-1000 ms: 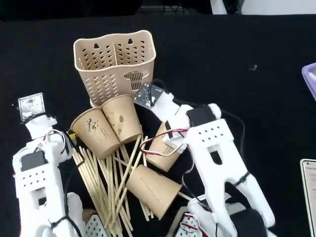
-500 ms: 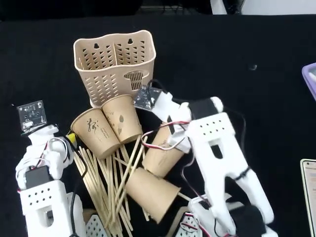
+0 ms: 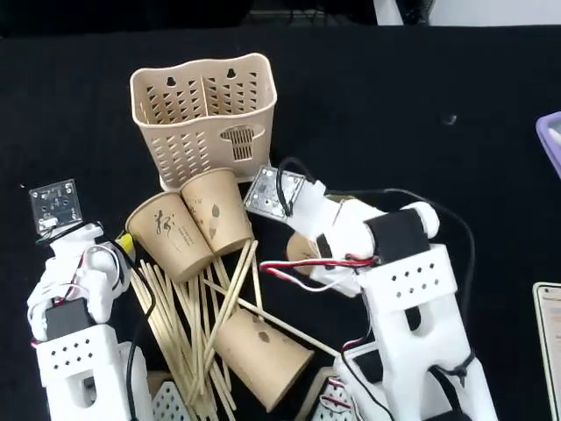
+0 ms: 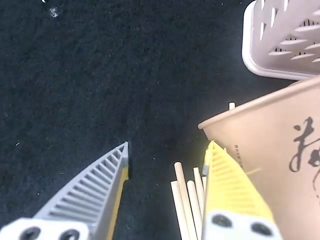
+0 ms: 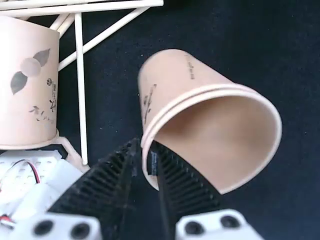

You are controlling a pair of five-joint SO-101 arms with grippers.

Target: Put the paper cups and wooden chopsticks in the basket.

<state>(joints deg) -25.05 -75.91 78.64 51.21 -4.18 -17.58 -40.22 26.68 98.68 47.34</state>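
- The right arm has swung back toward 4 o'clock, and the right gripper [image 5: 145, 145] has come with it, its fingers pinching the rim wall of the held cup [image 5: 215, 135], one inside the mouth and one outside.
- That cup has left its earlier spot among the others. We judge the grasp done and the carry to the basket [image 3: 188, 145] next.
- As the cup has come away, the loose cup [image 3: 261, 346] at 6 o'clock has rolled a little and turned.
- The left arm is still at 7 o'clock. The left gripper [image 4: 169, 150] is spread wide and holds nothing, with one finger beside the printed cup [image 3: 171, 235].
- The held cup sits near the middle of the table, at 5 o'clock from the basket and mostly under the right arm.
- The wrist view shows its mouth facing the camera and its base pointing away toward the chopsticks [image 3: 197, 324]. A doubled rim suggests two nested cups.
- The basket stands upright at 11 o'clock, mouth up, so we judge the cup must turn base-down or be tipped in.
- The printed cup and the leaf cup [image 3: 216, 210] lie just at the basket's foot.
- The chopsticks fan roughly 12-to-6, and one stray stick [image 3: 272, 316] runs 10-to-4.
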